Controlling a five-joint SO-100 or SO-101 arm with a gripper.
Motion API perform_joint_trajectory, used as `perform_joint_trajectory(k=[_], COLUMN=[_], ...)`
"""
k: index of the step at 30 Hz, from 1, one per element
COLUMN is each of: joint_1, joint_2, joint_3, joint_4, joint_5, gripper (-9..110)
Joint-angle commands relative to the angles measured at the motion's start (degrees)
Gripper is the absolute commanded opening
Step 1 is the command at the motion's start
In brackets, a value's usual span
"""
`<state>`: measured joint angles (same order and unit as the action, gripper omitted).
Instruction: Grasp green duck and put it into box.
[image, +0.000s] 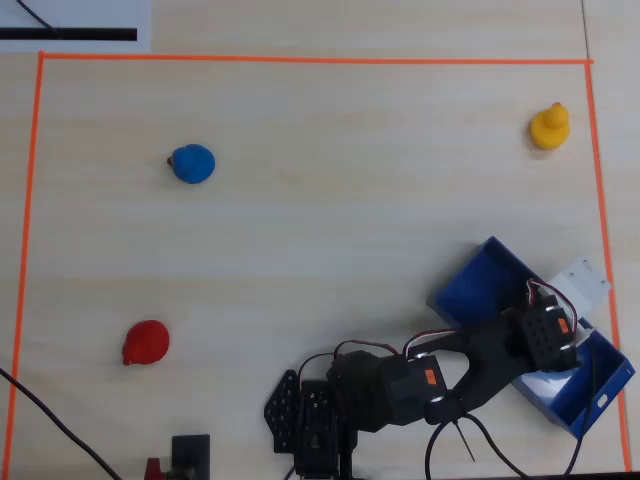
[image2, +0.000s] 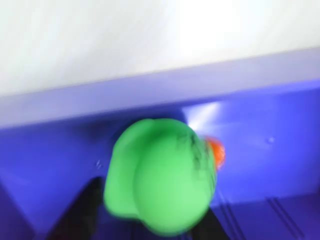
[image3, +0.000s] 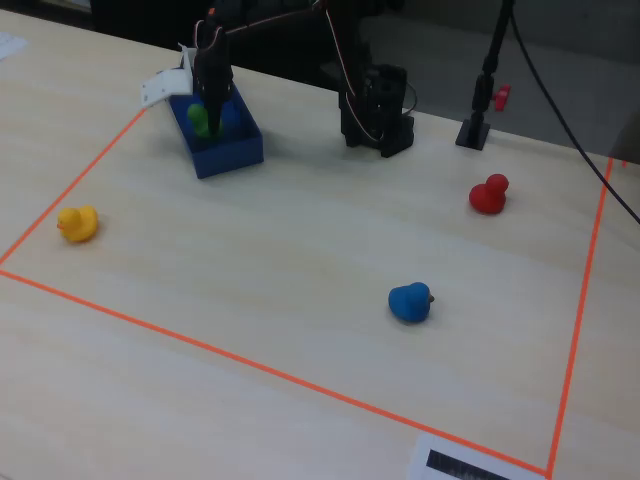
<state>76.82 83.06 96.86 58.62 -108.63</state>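
Observation:
The green duck (image2: 160, 180) fills the lower middle of the blurred wrist view, its orange beak to the right, with the blue inside of the box (image2: 270, 165) behind it. In the fixed view the duck (image3: 200, 120) hangs between the dark fingers of my gripper (image3: 205, 112), low inside the box (image3: 235, 150). In the overhead view the wrist covers the duck, and my gripper (image: 550, 345) is over the middle of the box (image: 480, 275). The dark fingers (image2: 87, 212) flank the duck at the bottom of the wrist view.
A blue duck (image: 192, 164), a red duck (image: 146, 343) and a yellow duck (image: 549, 126) lie apart inside the orange tape border (image: 300, 58). The white bracket on my gripper shows beside the box. The arm base (image: 320, 410) stands at the near edge.

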Motion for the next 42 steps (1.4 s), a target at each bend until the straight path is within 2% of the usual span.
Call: perform_joint_trajectory(k=[1, 7, 10, 13, 14, 20, 22, 26, 29, 33, 42], joint_1=[0.0, -4.0, -9.5, -20.9, -25.9, -57.5, -65.3, -74.7, -76.1, -75.8, -75.2], joint_2=[6.6, 16.6, 23.9, 32.1, 34.9, 53.7, 59.8, 73.8, 85.9, 93.7, 104.0], joint_3=[-1.4, 0.4, 0.7, 4.1, 6.5, 33.4, 42.7, 61.3, 71.6, 76.5, 80.9], joint_4=[2.3, 2.5, -0.5, -8.2, -11.3, -31.1, -32.6, -30.1, -20.0, -4.9, 9.8], joint_5=[-0.4, 5.4, 12.0, 20.3, 22.4, 23.0, 21.5, 19.4, 17.0, 16.2, 16.1], gripper=[28, 26, 18, 2, 0, 0, 0, 0, 0, 0, 0])
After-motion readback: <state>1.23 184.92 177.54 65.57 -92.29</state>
